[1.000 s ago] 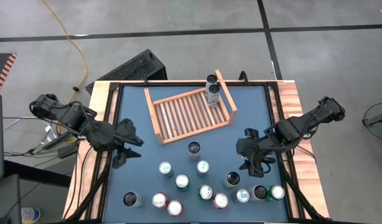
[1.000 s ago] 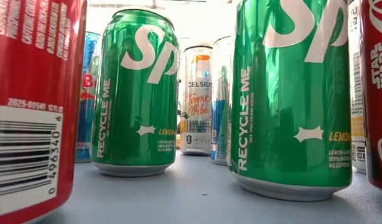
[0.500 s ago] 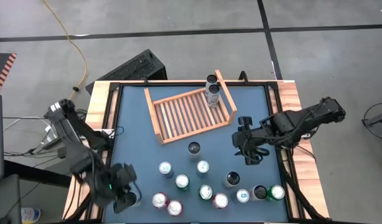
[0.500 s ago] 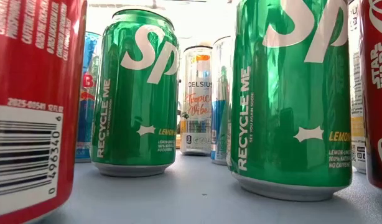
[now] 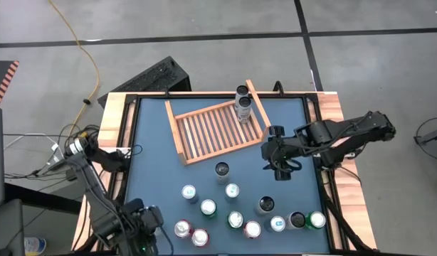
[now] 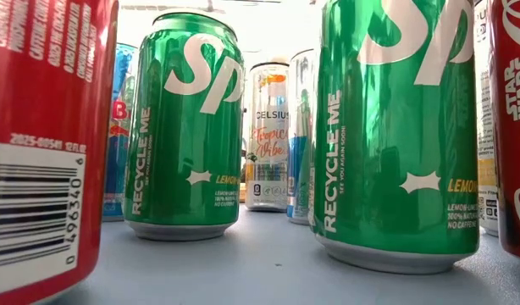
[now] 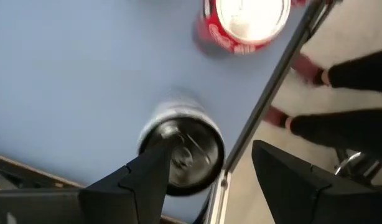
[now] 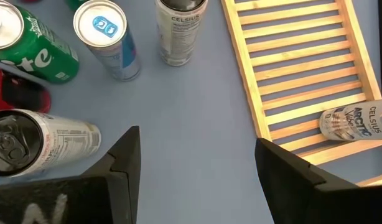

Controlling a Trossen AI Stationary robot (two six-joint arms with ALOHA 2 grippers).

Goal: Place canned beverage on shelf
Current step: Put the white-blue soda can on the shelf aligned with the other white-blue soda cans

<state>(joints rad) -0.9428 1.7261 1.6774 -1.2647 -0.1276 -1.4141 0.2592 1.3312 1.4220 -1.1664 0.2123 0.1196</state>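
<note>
the shelf (image 5: 218, 129) already has two cans (image 5: 241, 101) in its far corner, just beyond the right gripper (image 5: 278, 169), which has drifted toward it from the table's right edge, fingers spread and empty. the left gripper (image 5: 143, 229) has swung down over a dark-topped can (image 7: 185, 149) at the near-left corner, open around nothing yet, so a pick looks close; its fingertips are visible in the wrist view.

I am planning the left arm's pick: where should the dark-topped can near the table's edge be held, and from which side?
Probably the round side wall just below the rim, coming from straight above. The dark-topped can stands upright, with its top facing the open left gripper above it. The red can stands apart from it, so the sides look free.
</note>
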